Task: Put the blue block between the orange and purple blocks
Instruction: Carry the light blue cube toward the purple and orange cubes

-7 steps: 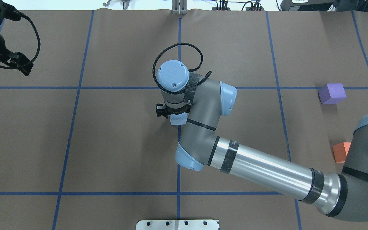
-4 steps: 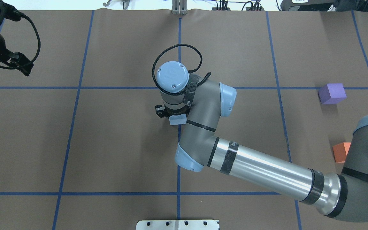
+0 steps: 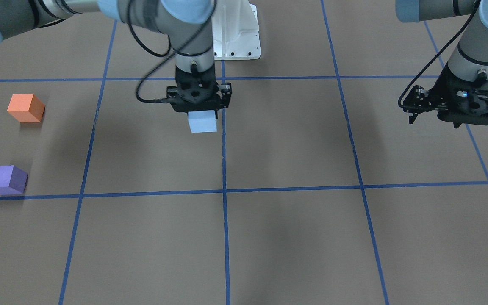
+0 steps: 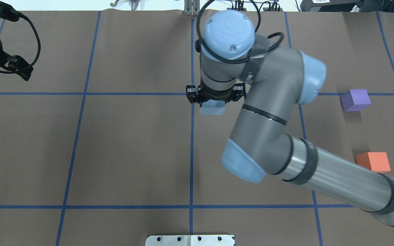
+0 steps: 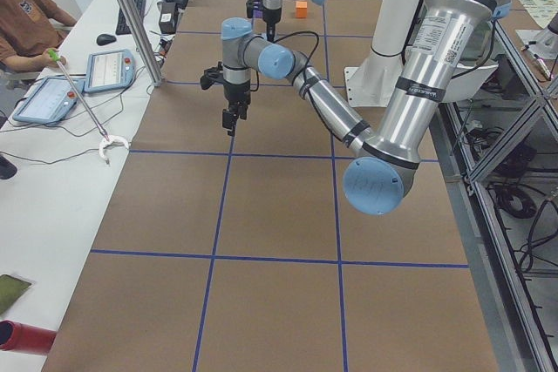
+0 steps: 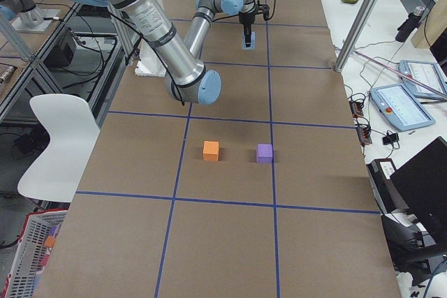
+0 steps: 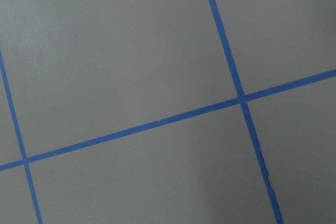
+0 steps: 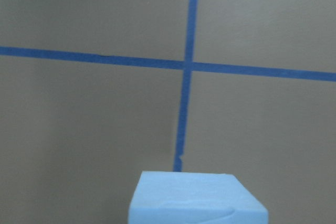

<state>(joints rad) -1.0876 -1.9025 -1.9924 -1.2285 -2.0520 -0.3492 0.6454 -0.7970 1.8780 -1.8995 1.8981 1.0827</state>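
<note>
- Two blocks sit at the front-facing view's left edge: the orange block (image 3: 25, 108) at 9 o'clock from the blue block (image 3: 203, 123), and the purple block (image 3: 6, 179) at 8 o'clock. The right gripper (image 3: 198, 106) is clamped on the blue block's top, just beside one of the tape lines (image 3: 223, 161). The left gripper (image 3: 451, 109) hangs at 3 o'clock; its fingers are parted.
- Overhead, the blue block (image 4: 212, 108) peeks out under the right gripper. The purple block (image 4: 355, 99) lies at 3 o'clock from it and the orange block (image 4: 374, 161) at 4 o'clock, both well apart from it.
- From the left end, the left gripper (image 5: 232, 119) points down over the table (image 5: 279, 215).
- From the right end, the orange and purple blocks sit side by side with a gap between them; the blue block (image 6: 249, 44) is far off at 12 o'clock.
- Left wrist: only table and tape lines.
- Right wrist: the blue block (image 8: 197, 199) fills the 6 o'clock edge, with crossing tape lines beyond.
</note>
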